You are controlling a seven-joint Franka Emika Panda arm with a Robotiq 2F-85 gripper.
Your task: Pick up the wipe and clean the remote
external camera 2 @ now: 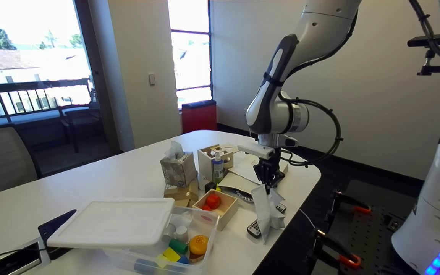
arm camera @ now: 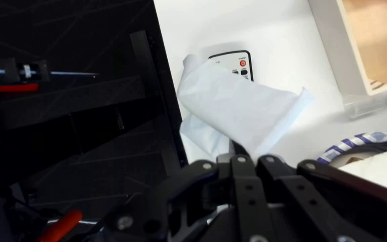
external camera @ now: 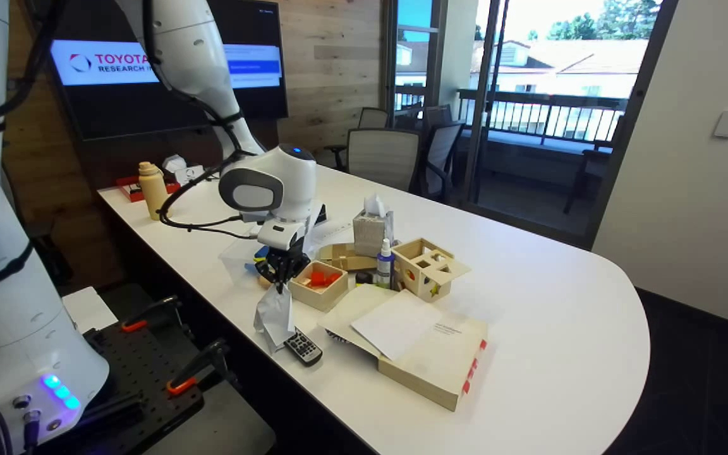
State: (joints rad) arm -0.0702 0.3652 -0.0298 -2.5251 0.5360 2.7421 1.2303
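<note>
The white wipe hangs from my gripper, crumpled and folded, in both exterior views (external camera: 273,319) (external camera 2: 266,214) and in the wrist view (arm camera: 240,104). The gripper (external camera: 280,285) (external camera 2: 268,189) (arm camera: 255,158) is shut on its upper end and points down above the table. The dark-edged remote with a light button face lies on the table under the wipe (external camera: 304,349) (external camera 2: 254,229). In the wrist view its red-button end (arm camera: 228,59) shows beyond the wipe, which hides the rest. Whether the wipe presses on the remote or only hangs over it, I cannot tell.
The table's edge (external camera: 339,414) runs close beside the remote. A wooden box (external camera: 309,297) with red pieces stands near the wipe. A thick book (external camera: 446,354), shape-sorter box (external camera: 430,287), spray bottle (external camera: 385,265) and tissue box (external camera: 372,234) lie beyond. A clear bin (external camera 2: 214,229) holds toys.
</note>
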